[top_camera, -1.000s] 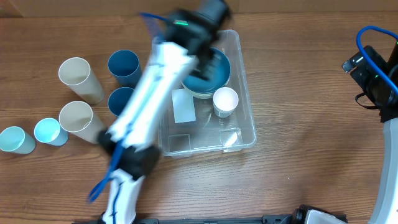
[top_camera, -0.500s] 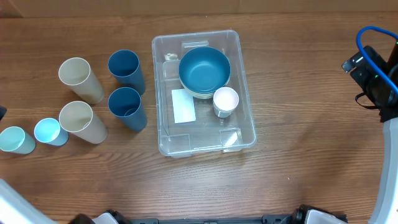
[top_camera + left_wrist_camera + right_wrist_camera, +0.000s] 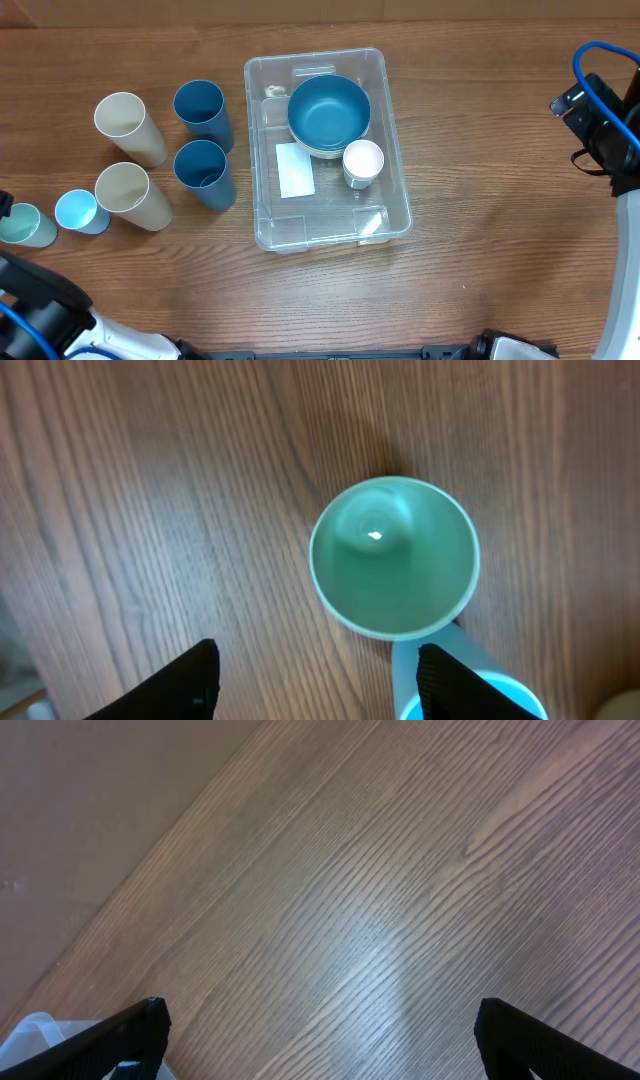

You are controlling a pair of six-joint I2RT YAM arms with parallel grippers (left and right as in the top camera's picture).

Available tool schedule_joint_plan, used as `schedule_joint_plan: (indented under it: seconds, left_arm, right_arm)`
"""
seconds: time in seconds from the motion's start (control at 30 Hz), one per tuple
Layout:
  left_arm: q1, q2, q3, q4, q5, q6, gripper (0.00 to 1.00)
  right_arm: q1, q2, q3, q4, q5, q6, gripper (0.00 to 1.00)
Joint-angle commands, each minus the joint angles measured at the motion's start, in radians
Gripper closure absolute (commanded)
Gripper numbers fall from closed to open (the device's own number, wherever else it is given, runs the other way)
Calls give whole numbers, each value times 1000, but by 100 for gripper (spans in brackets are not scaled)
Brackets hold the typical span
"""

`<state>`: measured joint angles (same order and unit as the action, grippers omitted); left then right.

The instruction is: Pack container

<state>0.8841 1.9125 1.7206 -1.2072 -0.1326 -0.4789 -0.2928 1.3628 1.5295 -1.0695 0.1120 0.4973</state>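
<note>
The clear rectangular container [image 3: 310, 215] stands mid-table with a white label [image 3: 294, 170] on its bottom. Inside it are a blue bowl [image 3: 329, 112] and a small white cup [image 3: 363, 162]. My left gripper [image 3: 318, 685] is open and empty, low over the wood at the far left. A small teal cup [image 3: 393, 557] stands just ahead of its fingers, and it also shows in the overhead view [image 3: 22, 225]. A small light blue cup [image 3: 78, 211] stands near it, by the right finger. My right gripper [image 3: 320, 1030] is open and empty over bare wood. A container corner [image 3: 30, 1030] shows beside its left finger.
Left of the container stand two tall cream cups [image 3: 125, 120] [image 3: 128, 190] and two dark blue cups [image 3: 200, 108] [image 3: 203, 168]. The left arm's base [image 3: 40, 300] is at the bottom left. The right arm [image 3: 610, 130] with its blue cable is at the right edge.
The left arm has swung away from over the container to the table's far left, now by the small teal cup. The right arm has not moved.
</note>
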Motion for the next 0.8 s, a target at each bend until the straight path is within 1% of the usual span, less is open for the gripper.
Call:
schedule_joint_plan:
  seconds: [0.0,0.1,0.13,0.17,0.2,0.27,0.3,0.37,0.4,0.5,0.6,0.63,0.7,0.73,0.77]
  left_arm:
    - [4,105,-3,20,-13,23,39]
    - [5,174,-3,49,-35,28,41]
    - [5,191,-3,59,-35,30,46]
    - [5,203,-3,71,-35,31,56]
    - [5,209,-3,86,-34,30,70]
    - [5,211,-3,106,-32,31,91]
    - [5,211,-3,108,-32,31,96]
    - [8,198,18,80,-23,30,96]
    - [11,187,41,61,8,30,96]
    - [12,98,180,-15,206,30,96]
    - [-18,-17,297,-79,266,30,96]
    - [-56,-96,350,-116,306,31,96]
    - [-137,-204,379,-137,372,61,96]
    - [-193,-257,381,-141,406,87,96]
    - [-282,-319,381,-150,422,114,96]
  right_arm:
    - [0,-4,10,5,11,5,0]
    - [0,-4,10,5,11,5,0]
    - [0,-4,10,5,11,5,0]
    - [0,-4,10,5,11,5,0]
    - [0,-4,10,5,11,5,0]
    - [0,-4,10,5,11,5,0]
    - [0,-4,10,5,11,5,0]
    - [0,-4,10,5,11,5,0]
    - [0,-4,10,5,11,5,0]
    - [0,-4,10,5,11,5,0]
    - [0,-4,10,5,11,5,0]
    - [0,-4,10,5,11,5,0]
    - [0,-4,10,5,11,5,0]
    - [0,-4,10,5,11,5,0]
    - [0,-4,10,5,11,5,0]
